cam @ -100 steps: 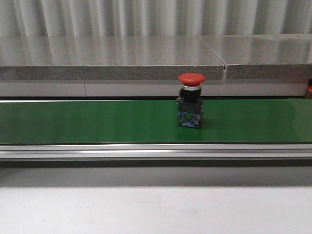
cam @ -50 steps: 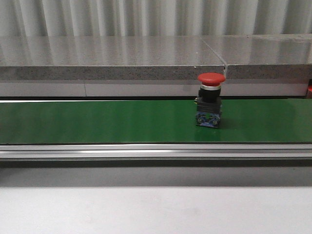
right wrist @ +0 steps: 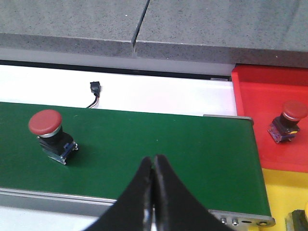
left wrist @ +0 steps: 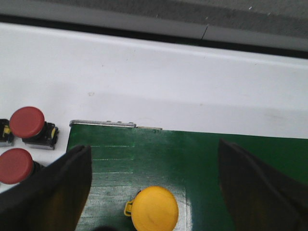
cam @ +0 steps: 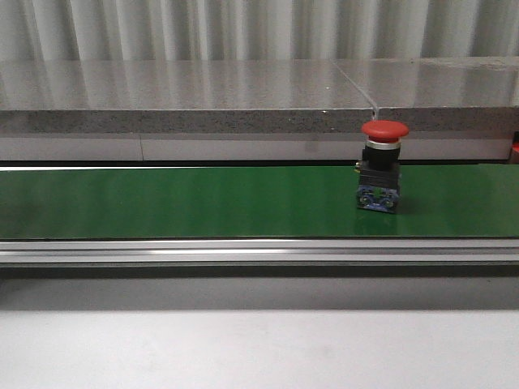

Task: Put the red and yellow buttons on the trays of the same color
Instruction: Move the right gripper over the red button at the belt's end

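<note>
front view: a red button (cam: pixel 383 166) is standing upright on the green belt (cam: pixel 162 203), not yet sorted.

left wrist view: the left gripper (left wrist: pixel 154 192) is hanging wide above a yellow button (left wrist: pixel 154 209).

right wrist view: the right gripper (right wrist: pixel 153 192) is sitting pinched together, empty; one button (right wrist: pixel 288 120) is already lying in the red tray (right wrist: pixel 269 86).

Belt (cam: pixel 203 203) is solid dark green with a silver metal rail (cam: pixel 243 253) along the front. The button (cam: pixel 379 175) riding on it has a red mushroom cap, black body and a blue base. At 12 o'clock behind it there's a speckled grey stone ledge (cam: pixel 186 97). Wrist views show a yellow button (left wrist: pixel 154 210), a red tray (right wrist: pixel 269 115), a yellow tray (right wrist: pixel 284 197), and black fingers (left wrist: pixel 53 192).
</note>
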Action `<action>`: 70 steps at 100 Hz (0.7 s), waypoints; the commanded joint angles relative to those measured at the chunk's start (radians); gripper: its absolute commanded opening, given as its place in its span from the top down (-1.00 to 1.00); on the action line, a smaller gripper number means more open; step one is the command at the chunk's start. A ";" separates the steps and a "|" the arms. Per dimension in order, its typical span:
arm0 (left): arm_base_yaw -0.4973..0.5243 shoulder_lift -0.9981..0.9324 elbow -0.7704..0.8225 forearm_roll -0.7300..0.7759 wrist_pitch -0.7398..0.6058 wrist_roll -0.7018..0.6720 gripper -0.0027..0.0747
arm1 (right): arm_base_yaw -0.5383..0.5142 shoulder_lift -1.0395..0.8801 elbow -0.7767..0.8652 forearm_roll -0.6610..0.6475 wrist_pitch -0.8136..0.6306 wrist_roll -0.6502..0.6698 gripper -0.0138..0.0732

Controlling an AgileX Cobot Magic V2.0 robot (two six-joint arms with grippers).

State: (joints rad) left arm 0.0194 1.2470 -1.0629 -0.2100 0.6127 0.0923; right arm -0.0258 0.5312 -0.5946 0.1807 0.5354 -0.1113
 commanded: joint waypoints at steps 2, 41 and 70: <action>-0.025 -0.109 0.003 -0.019 -0.070 0.005 -0.43 | 0.000 -0.001 -0.025 0.005 -0.066 -0.008 0.84; -0.069 -0.470 0.257 -0.017 -0.086 0.023 -0.34 | 0.000 -0.001 -0.025 0.005 -0.066 -0.008 0.84; -0.069 -0.675 0.400 -0.017 -0.079 0.023 0.41 | 0.000 -0.001 -0.025 0.005 -0.066 -0.008 0.84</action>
State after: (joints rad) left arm -0.0392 0.6126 -0.6593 -0.2100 0.5997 0.1117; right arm -0.0258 0.5312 -0.5946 0.1807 0.5354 -0.1113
